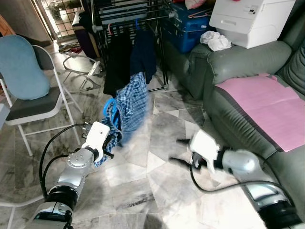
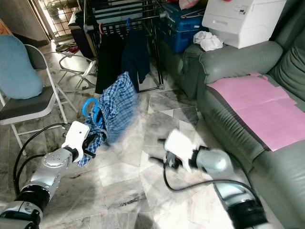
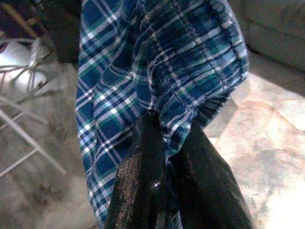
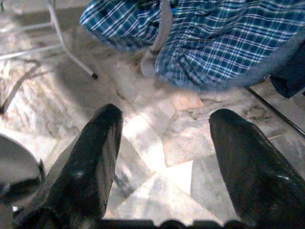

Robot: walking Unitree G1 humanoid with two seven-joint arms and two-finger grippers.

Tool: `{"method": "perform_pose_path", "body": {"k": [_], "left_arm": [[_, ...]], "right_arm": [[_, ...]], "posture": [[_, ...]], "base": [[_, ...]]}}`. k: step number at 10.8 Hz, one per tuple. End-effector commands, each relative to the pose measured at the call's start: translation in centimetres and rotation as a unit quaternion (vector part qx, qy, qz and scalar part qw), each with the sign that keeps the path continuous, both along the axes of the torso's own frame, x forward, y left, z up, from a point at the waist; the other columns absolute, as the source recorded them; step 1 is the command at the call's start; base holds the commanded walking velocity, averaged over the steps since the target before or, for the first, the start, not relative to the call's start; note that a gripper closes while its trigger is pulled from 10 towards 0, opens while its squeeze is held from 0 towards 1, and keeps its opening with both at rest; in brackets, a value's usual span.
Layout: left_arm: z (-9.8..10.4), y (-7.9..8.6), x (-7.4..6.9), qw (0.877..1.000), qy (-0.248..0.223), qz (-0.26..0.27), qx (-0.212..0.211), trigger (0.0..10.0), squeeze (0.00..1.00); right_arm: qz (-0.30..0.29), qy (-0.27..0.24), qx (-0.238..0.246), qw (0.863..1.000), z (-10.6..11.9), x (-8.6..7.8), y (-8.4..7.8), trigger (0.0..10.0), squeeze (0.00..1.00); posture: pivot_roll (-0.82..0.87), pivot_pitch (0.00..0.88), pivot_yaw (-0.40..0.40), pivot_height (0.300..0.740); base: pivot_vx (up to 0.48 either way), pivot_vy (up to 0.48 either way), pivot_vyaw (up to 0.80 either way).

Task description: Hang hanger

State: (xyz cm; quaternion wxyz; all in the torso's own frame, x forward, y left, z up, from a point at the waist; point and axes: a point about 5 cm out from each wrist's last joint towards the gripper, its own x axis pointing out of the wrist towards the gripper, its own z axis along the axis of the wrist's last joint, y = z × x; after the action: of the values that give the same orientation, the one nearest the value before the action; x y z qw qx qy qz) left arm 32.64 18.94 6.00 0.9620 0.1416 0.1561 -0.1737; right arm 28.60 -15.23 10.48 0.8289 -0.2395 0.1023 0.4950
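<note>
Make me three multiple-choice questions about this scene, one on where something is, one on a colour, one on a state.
1. Where is the white printer?
A. on the sofa arm
B. on the floor
C. on the folding chair

2. What colour is the hanger?
A. red
B. blue
C. white

3. How is the right end effector?
A. shut on the shirt
B. shut on a cable
C. open, holding nothing

A: it rests on the grey sofa arm.
B: a blue loop shows beside the plaid shirt.
C: its fingers are spread over bare floor.

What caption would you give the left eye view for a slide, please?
Left gripper holds a plaid garment on a blue hanger before the rack; right gripper open.
</note>
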Motion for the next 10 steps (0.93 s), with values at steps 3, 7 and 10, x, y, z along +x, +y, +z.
{"method": "perform_pose_path", "body": {"k": [3, 7, 10], "left_arm": [[1.3, -0.1, -1.7, 0.974, -0.003, -0.216, 0.073, 0.0, 0.00], [1.1, 0.7, -4.6, 0.916, 0.024, -0.376, 0.140, 0.0, 0.00], [1.8, -1.6, -4.6, 0.897, -0.028, -0.419, 0.140, 0.0, 0.00]], "right_arm": [[-0.005, -0.072, -0.047, 0.996, 3.6, 2.2, -2.6, 10.0, 1.00], [0.047, -0.073, -0.073, 0.994, 6.2, 2.5, -4.1, 10.0, 1.00], [0.082, -0.021, -0.057, 0.995, 5.7, 2.4, -3.9, 10.0, 1.00]], "posture": [[-0.11, 0.000, 0.099, 0.740], [-0.10, 0.000, 0.103, 0.740], [-0.09, 0.000, 0.100, 0.740]], "base": [[0.000, 0.000, 0.00], [0.000, 0.000, 0.00], [0.000, 0.000, 0.00]]}}
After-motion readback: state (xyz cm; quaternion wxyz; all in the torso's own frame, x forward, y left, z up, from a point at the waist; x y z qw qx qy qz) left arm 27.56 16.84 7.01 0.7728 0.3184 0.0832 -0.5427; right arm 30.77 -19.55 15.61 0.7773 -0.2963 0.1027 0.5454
